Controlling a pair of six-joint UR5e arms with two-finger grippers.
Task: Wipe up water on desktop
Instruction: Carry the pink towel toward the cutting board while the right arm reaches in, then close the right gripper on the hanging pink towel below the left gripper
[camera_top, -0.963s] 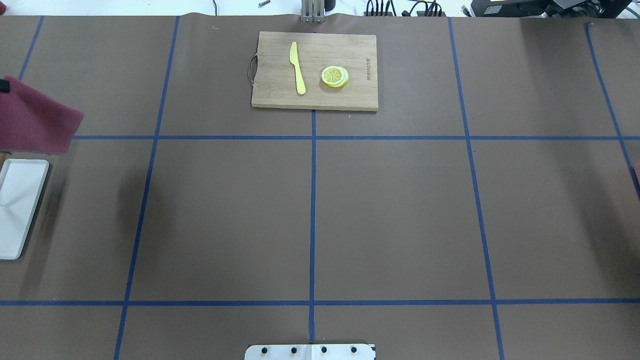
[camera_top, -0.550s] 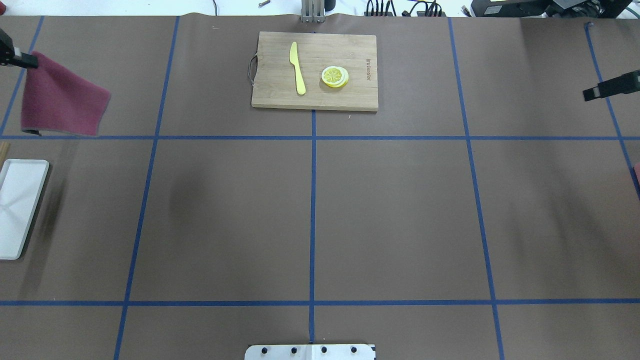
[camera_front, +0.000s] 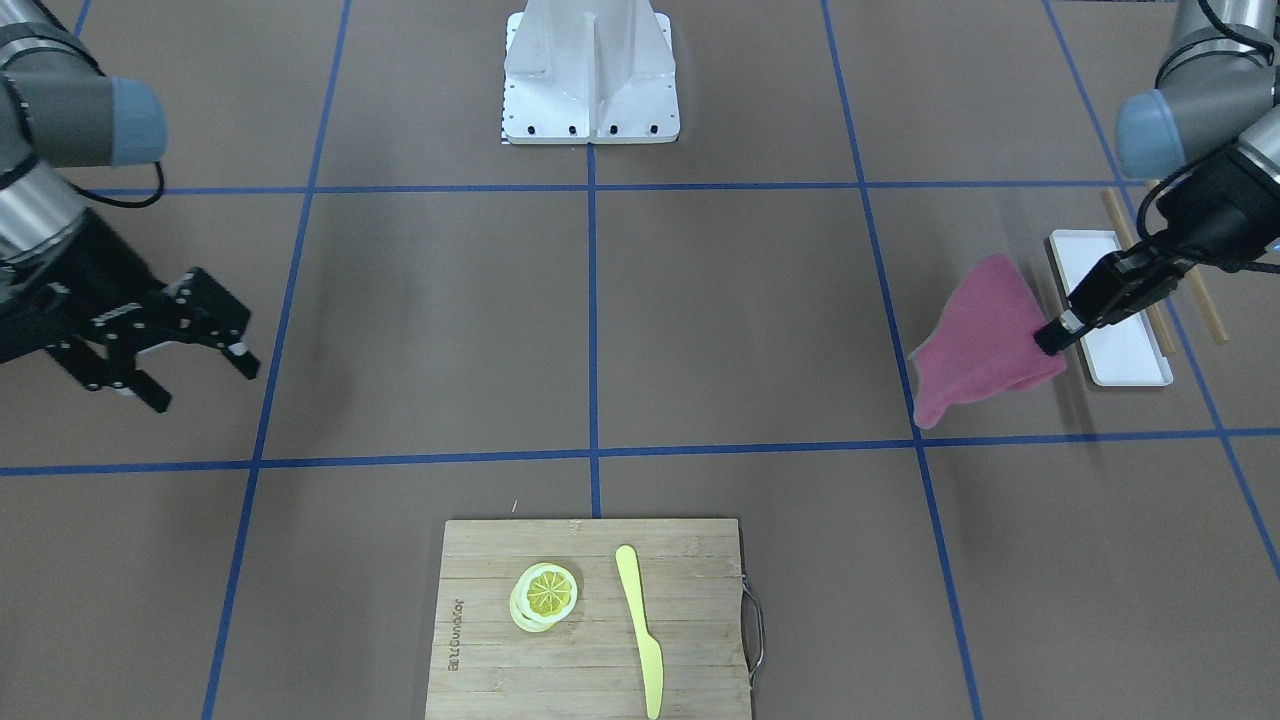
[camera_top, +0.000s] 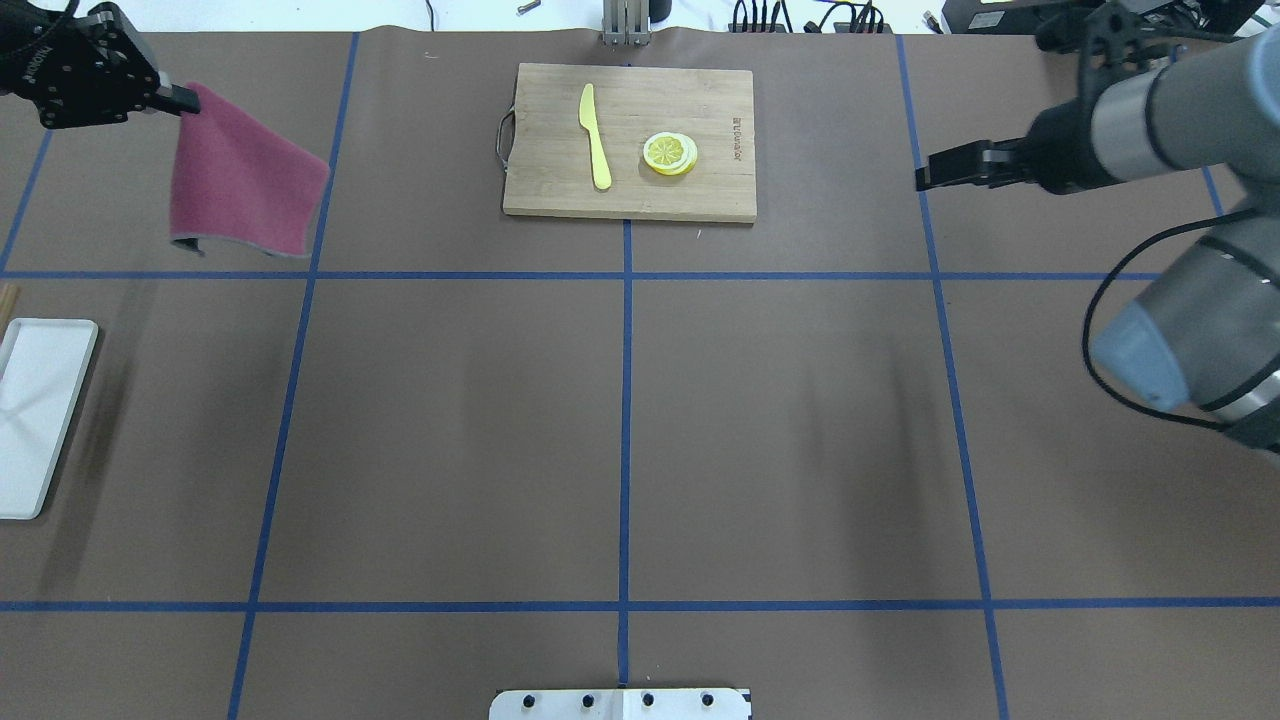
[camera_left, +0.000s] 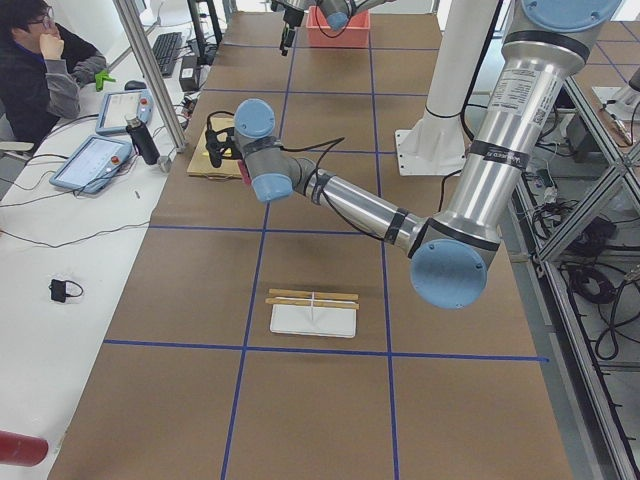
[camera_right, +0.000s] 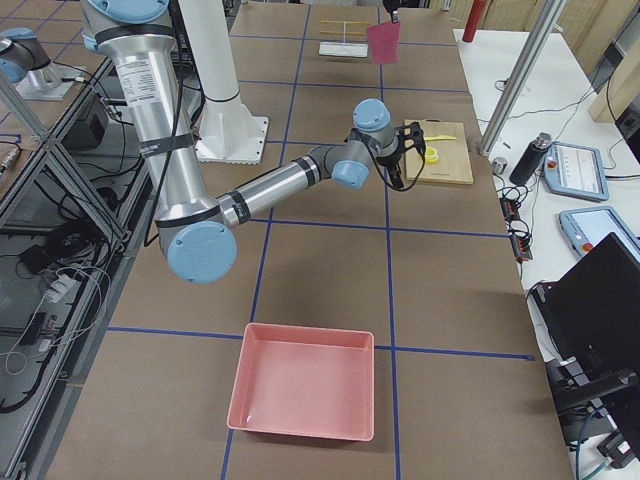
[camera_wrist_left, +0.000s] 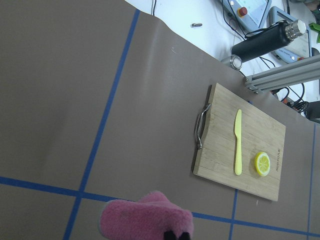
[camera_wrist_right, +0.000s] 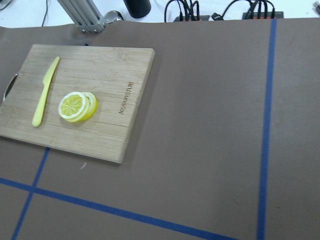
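- Jaws on the left gripper (camera_top: 188, 100) are pinched tight on one corner of a dark pink cloth (camera_top: 245, 185). The rest of the cloth hangs down loose from that corner.
- Jaws on the right gripper (camera_front: 205, 387) are spread wide. They hold nothing and touch nothing.
- The brown counter (camera_top: 450, 430) with its blue tape lines fills almost the whole picture from above. The cloth is in the upper left of that picture, and the right gripper pokes in from the upper right.
- A wooden cutting board (camera_top: 630, 140) lies at the top middle. On it are a yellow knife (camera_top: 596, 135) and some lemon slices (camera_top: 670, 153), side by side and not touching.
- A white tray (camera_top: 40, 415) sits at the left edge, well apart from the cloth.
- From above, the right gripper is seen side-on as one thin dark bar, so the gap does not show. The view from across the counter shows both fingers far apart.
- The left wrist view shows only the fuzzy top of the cloth at the bottom edge, with two small dark tips in it.
- The view from the right end shows the cloth lifted off the counter, far away at the top. It also shows a pink bin (camera_right: 305, 393) near the bottom.
- The view from the left end shows thin wooden sticks (camera_left: 312, 296) just beside the tray, and a person (camera_left: 40, 70) sitting at a white desk in the upper left.
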